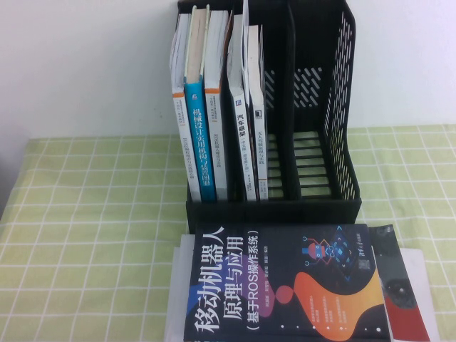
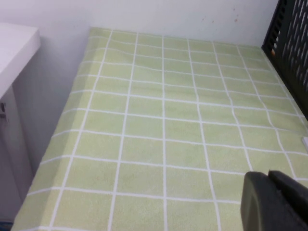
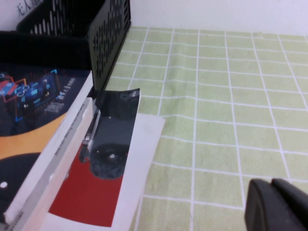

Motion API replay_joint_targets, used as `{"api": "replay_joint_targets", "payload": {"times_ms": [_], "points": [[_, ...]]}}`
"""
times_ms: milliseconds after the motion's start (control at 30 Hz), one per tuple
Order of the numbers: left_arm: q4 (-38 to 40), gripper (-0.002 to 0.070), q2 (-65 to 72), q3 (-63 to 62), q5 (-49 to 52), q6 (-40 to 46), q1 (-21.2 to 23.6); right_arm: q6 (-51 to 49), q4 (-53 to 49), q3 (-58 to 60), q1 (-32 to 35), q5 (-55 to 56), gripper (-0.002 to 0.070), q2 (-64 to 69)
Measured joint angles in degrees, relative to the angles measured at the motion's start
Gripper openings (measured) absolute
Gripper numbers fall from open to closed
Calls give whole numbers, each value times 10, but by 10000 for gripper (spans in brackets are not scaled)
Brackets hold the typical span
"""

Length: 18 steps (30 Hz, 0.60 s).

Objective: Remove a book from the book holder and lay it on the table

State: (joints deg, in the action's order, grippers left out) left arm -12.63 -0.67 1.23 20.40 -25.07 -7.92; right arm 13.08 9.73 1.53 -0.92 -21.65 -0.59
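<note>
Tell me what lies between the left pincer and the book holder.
Only bare checked table cloth separates the left pincer from the book holder, per the left wrist view. The right pincer, shut, hangs over cloth beside the books lying flat.

the table (image 1: 85,214) wears soft matt cloth, slightly rippled. the book holder (image 1: 335,107) looks like hard black plastic with a dull sheen. beside the right gripper (image 3: 279,204), itself matt black, the navy book (image 1: 285,285) has a glossy paper cover.
</note>
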Motion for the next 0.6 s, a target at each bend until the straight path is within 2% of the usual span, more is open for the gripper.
{"api": "replay_joint_targets", "payload": {"times_ms": [367,600], "points": [[-59,-3,0,1,-22,15,0,1,0,0,0,21,-2,0],[-81,-3,0,3,-185,20,0,2,27,0,0,139,-2,0]]}}
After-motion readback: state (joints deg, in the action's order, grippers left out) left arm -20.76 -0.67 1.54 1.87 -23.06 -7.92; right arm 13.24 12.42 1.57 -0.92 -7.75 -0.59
